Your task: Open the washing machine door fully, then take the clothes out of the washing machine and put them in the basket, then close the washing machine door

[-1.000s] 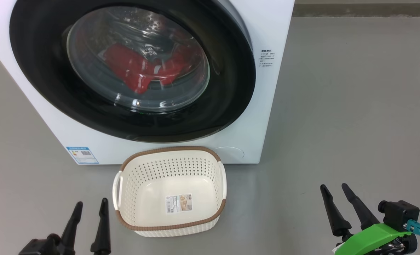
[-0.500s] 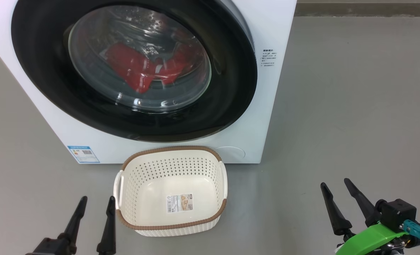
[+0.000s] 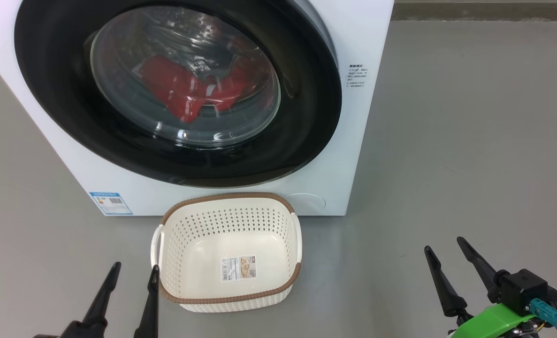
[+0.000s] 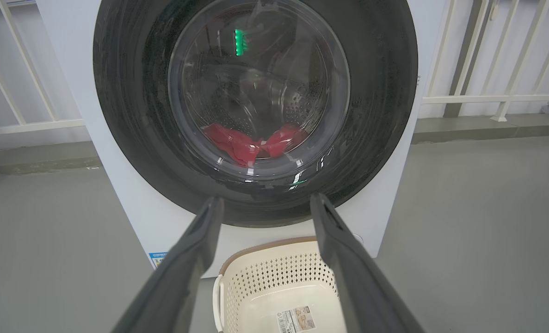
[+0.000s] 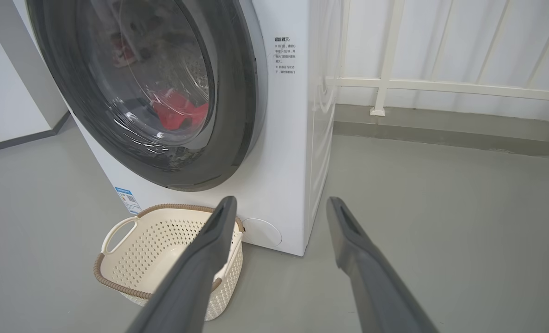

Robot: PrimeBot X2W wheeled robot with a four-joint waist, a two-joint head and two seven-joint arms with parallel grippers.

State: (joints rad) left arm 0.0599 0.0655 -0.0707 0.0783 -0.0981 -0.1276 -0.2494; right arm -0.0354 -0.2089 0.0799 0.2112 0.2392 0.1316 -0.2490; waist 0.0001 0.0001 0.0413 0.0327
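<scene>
Washing machine door lies shut against the front of the washing machine, on the floor; opening not yet begun. Clothes lie low in the drum, red behind the bulging glass. Basket stands empty on the floor, just in front of the machine and below the door. Left gripper hovers low, just left of the basket, fingers spread wide, nothing between them. Right gripper is well to the basket's right, over bare floor, also wide and empty. Handling, as a judgement: the door is rigid and fairly heavy, its rim glossy and likely slippery, its glass best left alone. Hook a finger behind the rim edge rather than pinch the face. No handle is plain; the right wrist view shows a grey band along the rim's right edge, the likeliest hold, though which side carries the hinge I cannot tell. The clothes are soft, light and floppy, and may come out tangled together. Pinch a raised fold deep enough that it does not slide free. The basket is light and will skid if nudged. In the way: the basket sits close under the door, so low reaches may knock it. A blue label and a round cover mark the machine's lower front; a white railing stands behind, well clear
</scene>
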